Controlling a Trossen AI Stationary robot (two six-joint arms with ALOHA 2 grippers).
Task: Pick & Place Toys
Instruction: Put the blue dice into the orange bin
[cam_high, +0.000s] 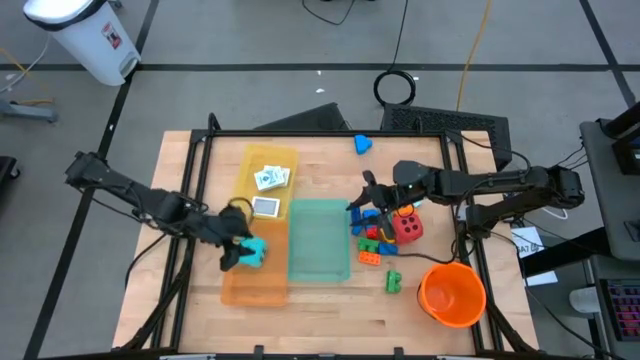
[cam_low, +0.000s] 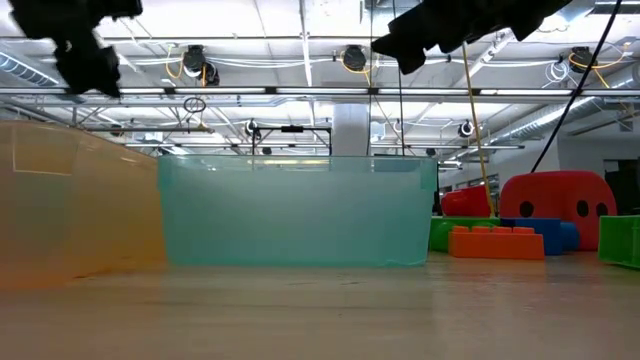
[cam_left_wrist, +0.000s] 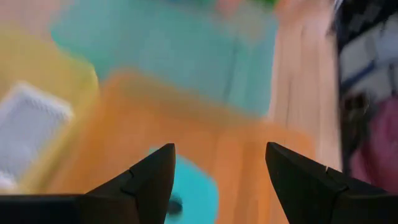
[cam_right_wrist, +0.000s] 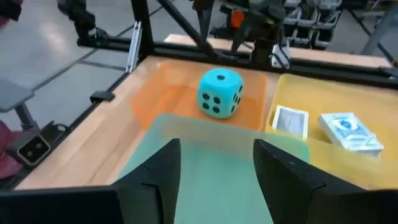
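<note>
The teal tray (cam_high: 319, 240) hides most of the table in the low view; there the orange tray (cam_low: 70, 200) is cut off at the edge. Left gripper (cam_high: 238, 250) hangs over the orange tray, fingers parted and empty, just beside the teal die (cam_right_wrist: 219, 93) lying in it. Right gripper (cam_high: 366, 197) is above the brick pile (cam_high: 372, 232) beside the red die (cam_high: 407, 226), fingers apart, holding nothing. White cards (cam_right_wrist: 342, 129) lie in the yellow tray (cam_high: 272, 160).

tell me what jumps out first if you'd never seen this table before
The teal die sits in the orange tray, just off the open left gripper. Across the table lie a red die among bright bricks and a big orange bucket at the near right corner.
</note>
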